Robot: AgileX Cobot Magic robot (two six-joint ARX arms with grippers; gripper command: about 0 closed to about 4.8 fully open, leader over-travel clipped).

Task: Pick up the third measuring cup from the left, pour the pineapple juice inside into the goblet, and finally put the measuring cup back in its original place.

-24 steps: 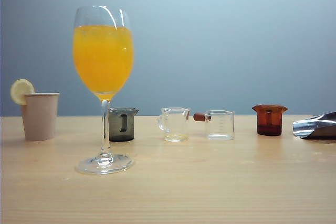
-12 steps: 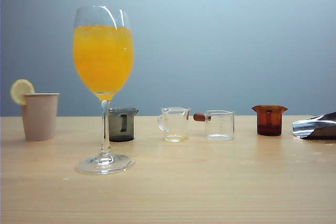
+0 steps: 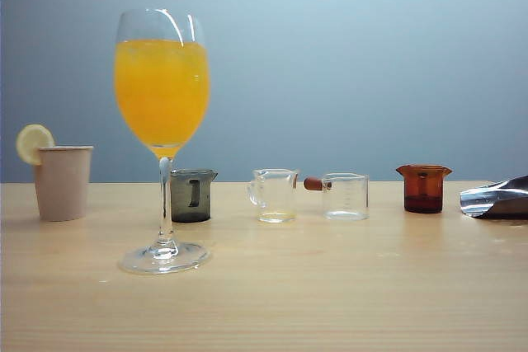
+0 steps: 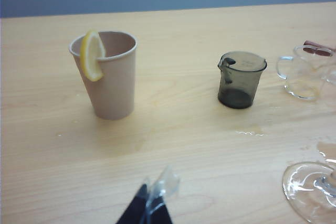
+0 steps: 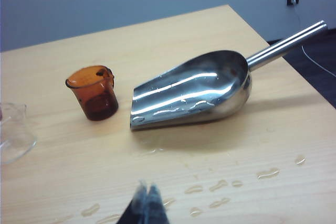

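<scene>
A beige paper cup [image 3: 63, 182] with a lemon slice stood near the table's [image 3: 330, 302] left edge. The tall goblet [image 3: 162, 138] held vivid orange liquid. Farther back sat the third cup [image 3: 345, 196], clear, graduated, wooden-handled and apparently empty, then an amber cup [image 3: 424, 188] and a steel scoop [image 3: 495, 199] at the right edge. The left gripper [image 4: 152, 203] and right gripper [image 5: 146, 203] hung closed, empty. Nothing had shifted since earlier.

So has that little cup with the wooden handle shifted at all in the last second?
No. The third measuring cup sits in the same spot, between the clear loop-handled cup and the amber cup, its wooden handle pointing at the loop-handled cup as before.
</scene>
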